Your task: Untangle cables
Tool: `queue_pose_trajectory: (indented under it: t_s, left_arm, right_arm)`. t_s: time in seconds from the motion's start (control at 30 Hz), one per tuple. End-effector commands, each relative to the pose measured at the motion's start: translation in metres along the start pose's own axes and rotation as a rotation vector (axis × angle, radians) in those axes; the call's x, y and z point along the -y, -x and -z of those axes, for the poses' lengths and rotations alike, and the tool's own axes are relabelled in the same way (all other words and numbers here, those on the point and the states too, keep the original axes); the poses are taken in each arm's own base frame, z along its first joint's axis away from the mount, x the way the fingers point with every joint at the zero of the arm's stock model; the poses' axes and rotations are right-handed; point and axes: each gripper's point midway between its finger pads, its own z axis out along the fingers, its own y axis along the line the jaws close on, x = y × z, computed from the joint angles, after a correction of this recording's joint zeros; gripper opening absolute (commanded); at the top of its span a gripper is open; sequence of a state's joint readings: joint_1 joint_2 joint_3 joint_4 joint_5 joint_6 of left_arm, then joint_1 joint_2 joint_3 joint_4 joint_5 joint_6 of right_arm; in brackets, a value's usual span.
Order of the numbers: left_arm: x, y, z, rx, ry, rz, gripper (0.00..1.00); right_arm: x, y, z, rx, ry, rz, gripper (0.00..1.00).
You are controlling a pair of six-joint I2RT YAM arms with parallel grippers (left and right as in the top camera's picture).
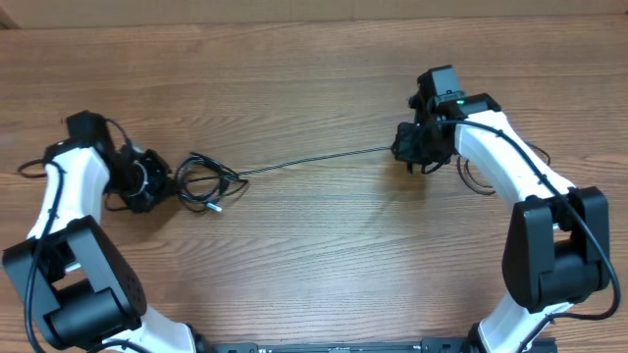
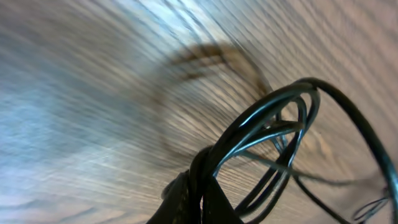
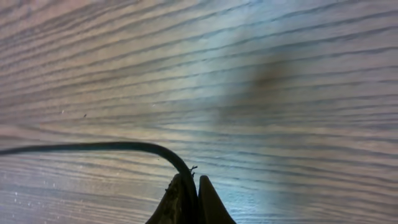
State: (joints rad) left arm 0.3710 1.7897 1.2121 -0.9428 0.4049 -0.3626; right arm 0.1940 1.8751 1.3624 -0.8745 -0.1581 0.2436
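A bundle of thin black cables [image 1: 206, 182] lies in loose loops at the left of the wooden table, and one strand [image 1: 314, 159] runs taut from it to the right. My left gripper [image 1: 169, 182] is shut on the bundle's left side; in the left wrist view several loops [image 2: 273, 134] fan out from between its fingers [image 2: 186, 196]. My right gripper [image 1: 404, 149] is shut on the far end of the strand; in the right wrist view the cable [image 3: 112, 147] curves in from the left into its closed fingertips [image 3: 180, 193].
The wooden table [image 1: 324, 78] stretches across the whole scene. Thicker black wires [image 1: 481, 181] run along the white right arm. Both arm bases [image 1: 324, 343] stand at the front edge.
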Motion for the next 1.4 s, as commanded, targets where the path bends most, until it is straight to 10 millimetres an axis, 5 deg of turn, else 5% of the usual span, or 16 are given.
queue_pose_trajectory:
  t_s: [0.0,0.07,0.17,0.2,0.47,0.67,0.9,1.03,1.2,1.37]
  left_arm:
    - [0.016,-0.019,-0.014,-0.028,0.025,-0.146,0.1]
    - [0.03,-0.032,-0.022,-0.054,0.032,-0.221,0.29]
    - [0.045,-0.049,-0.033,-0.076,0.068,-0.342,0.88]
    - [0.046,-0.052,-0.035,-0.076,0.093,-0.363,0.96]
    - [0.047,-0.056,-0.038,-0.071,0.141,-0.387,1.0]
    - [0.057,-0.049,-0.04,-0.032,0.116,-0.403,0.8]
    - [0.05,-0.067,-0.04,-0.087,0.149,-0.156,0.52]
    - [0.047,-0.079,-0.039,-0.118,0.178,-0.058,0.49]
    - [0.048,-0.079,-0.041,-0.108,0.186,-0.062,0.07]
    - [0.015,-0.052,-0.032,0.026,0.387,-0.137,0.04]
  right_arm:
    - [0.001,0.01,0.008,0.032,0.023,-0.024,0.04]
    - [0.0,0.01,0.008,0.029,0.029,-0.021,0.04]
    - [0.0,0.009,0.008,0.028,0.029,-0.021,0.04]
    - [0.0,0.009,0.008,0.027,0.029,-0.021,0.04]
    - [0.0,0.008,0.008,0.024,0.028,-0.023,0.04]
    - [-0.001,0.009,0.008,0.025,0.033,-0.022,0.04]
    - [-0.002,0.008,0.008,0.023,0.036,-0.022,0.04]
    - [-0.002,0.008,0.008,0.023,0.036,-0.022,0.04]
    - [-0.004,0.007,0.008,0.018,0.053,-0.021,0.04]
    - [-0.002,0.008,0.008,0.023,0.04,-0.022,0.04]
